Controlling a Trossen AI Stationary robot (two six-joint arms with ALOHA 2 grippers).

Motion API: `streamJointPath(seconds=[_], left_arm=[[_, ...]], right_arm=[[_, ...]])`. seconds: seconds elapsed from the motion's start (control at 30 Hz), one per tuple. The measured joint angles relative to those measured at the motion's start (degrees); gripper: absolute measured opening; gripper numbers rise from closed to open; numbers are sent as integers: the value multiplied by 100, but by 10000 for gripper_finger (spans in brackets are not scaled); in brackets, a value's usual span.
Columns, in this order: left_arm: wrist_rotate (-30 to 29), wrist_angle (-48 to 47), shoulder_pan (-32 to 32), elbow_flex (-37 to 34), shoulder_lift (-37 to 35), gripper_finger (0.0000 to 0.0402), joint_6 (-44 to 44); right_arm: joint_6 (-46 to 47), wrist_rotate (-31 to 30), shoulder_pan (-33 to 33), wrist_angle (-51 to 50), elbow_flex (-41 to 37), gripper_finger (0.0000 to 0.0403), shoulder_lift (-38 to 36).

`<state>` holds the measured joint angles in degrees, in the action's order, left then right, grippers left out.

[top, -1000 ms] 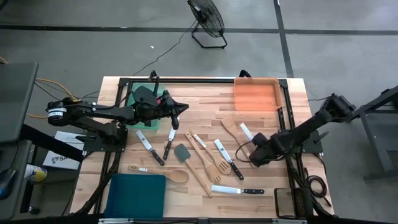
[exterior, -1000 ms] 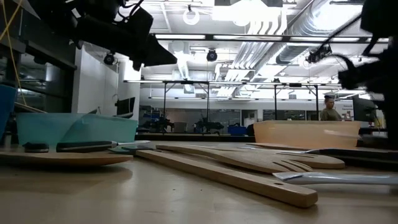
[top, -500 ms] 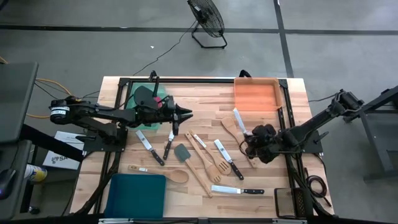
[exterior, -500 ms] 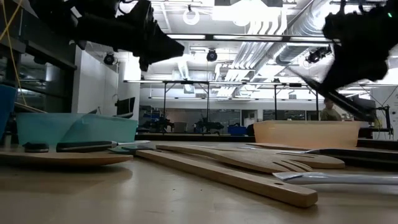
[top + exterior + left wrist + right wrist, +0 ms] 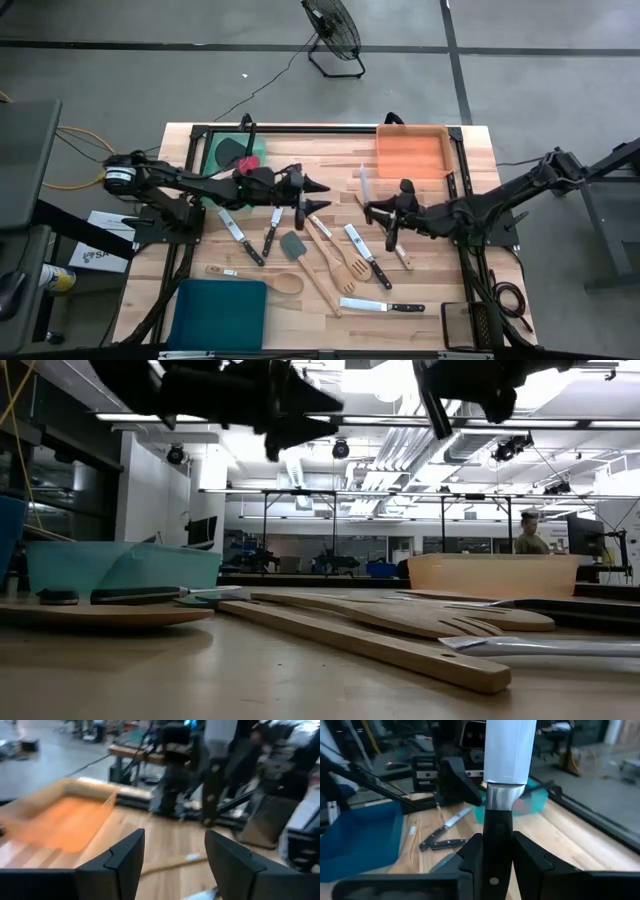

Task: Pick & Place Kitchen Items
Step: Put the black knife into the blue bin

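Note:
A knife [image 5: 364,182] with a steel blade and a black handle hangs over the middle of the table, with my right gripper [image 5: 374,210] shut on it; in the right wrist view its blade [image 5: 509,750] stands up between the fingers. My left gripper [image 5: 320,196] is open and holds nothing, a short way to the knife's left. Its fingers [image 5: 122,862] frame a long wooden handle lying on the table. Below both, other knives [image 5: 272,230], a grey spatula [image 5: 292,245] and wooden turners [image 5: 340,262] lie flat on the tabletop. My right gripper pinches the knife's black handle [image 5: 497,827] between its two fingers, just behind the steel collar. The fingers come level from the table's right and lie across the handle. The knife is lifted clear of the table, its blade pointing toward the far edge.
A green tray [image 5: 222,150] at the far left holds a black and a red spatula. An orange tray [image 5: 412,150] stands far right and a teal tray [image 5: 220,312] near left. A wooden spoon [image 5: 255,277] and a knife [image 5: 385,306] lie near the front.
My right gripper has risen from the table's right part and gone toward the middle, its wrist turning; the knife has come up with it, clear of the table. My left gripper has moved from beside the green tray toward the table's right and has opened.

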<state>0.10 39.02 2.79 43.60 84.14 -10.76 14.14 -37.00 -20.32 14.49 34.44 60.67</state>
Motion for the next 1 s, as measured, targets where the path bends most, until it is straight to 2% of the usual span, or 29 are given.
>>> streamJointPath(seconds=[0.17,0.33,0.5,1.0], left_arm=[[449,31,-64,349,209,207,-9],[545,46,-147,671,404,207,-5],[559,46,-180,791,473,207,-3],[734,72,-180,793,466,207,-25]], right_arm=[[-560,363,252,403,0,73,-1],[-920,1049,520,1169,2,73,82],[-1268,1473,720,1702,2,73,323],[-1352,2459,1330,3424,2,73,1276]])
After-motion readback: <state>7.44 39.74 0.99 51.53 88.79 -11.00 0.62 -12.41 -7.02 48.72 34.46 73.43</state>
